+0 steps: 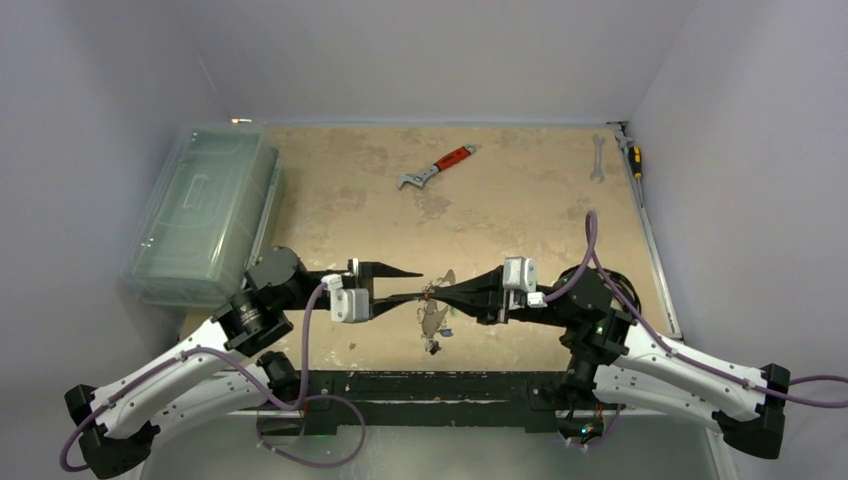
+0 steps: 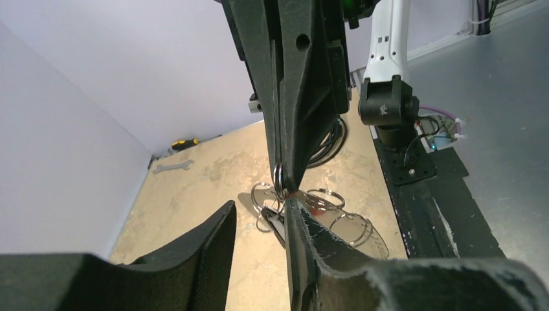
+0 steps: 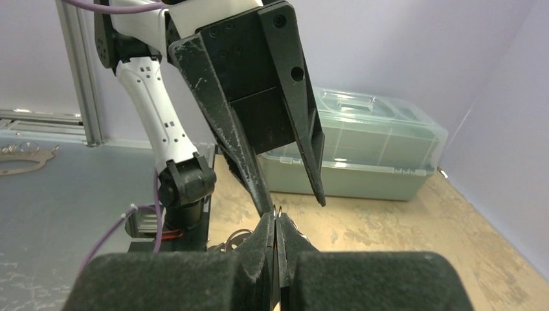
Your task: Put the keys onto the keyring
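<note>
In the air by the middle of the table's (image 1: 520, 215) near edge hang the keys (image 1: 436, 345), a small dark bunch with a speck of blue. Just beyond them is the keyring (image 1: 430, 320), a flat grey shape that hangs from the right claw. Directly beyond it the two claws meet tip to tip. The right claw (image 1: 429, 292) is pinched fully closed on a small wire ring (image 2: 279, 178), which pokes out between its fingertips. The left claw (image 1: 419, 285) stands partly open with nothing between its fingers, and its nearer fingertip (image 2: 292, 208) sits right against the right claw's tip. A clear lidded storage box (image 1: 200, 215) runs along the left edge. Toward the far edge lies a red-handled adjustable wrench (image 1: 437, 167). In the far right corner are a plain spanner (image 1: 597, 158) and a yellow-and-black screwdriver (image 1: 632, 155).
</note>
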Tool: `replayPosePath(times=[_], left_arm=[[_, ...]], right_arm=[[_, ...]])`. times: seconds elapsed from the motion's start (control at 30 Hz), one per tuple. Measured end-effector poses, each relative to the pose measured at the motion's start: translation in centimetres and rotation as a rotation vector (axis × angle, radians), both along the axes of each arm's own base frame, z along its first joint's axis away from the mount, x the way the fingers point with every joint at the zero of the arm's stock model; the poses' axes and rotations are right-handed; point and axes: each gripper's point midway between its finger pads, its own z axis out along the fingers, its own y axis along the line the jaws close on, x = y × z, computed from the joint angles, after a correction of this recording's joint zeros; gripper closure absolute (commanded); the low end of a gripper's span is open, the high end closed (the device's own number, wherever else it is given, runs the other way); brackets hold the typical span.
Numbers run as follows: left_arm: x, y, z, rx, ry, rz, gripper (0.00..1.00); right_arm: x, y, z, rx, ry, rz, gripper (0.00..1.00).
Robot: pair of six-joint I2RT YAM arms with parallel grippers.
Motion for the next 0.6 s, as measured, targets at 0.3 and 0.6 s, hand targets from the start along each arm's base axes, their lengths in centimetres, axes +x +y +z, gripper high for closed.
replayPosePath(times=[0.3, 0.6], left_arm=[[-0.10, -0.80, -0.24, -0.004, 0.042, -0.065, 0.66], [-0.21, -1.00, -0.54, 0.005, 0.044, -0.091, 0.75]], right_arm=[[0.11, 0.12, -0.24, -0.006, -0.002, -0.001, 1.00], [0.14, 0.10, -0.22, -0.006, -0.006, -0.003, 1.00]])
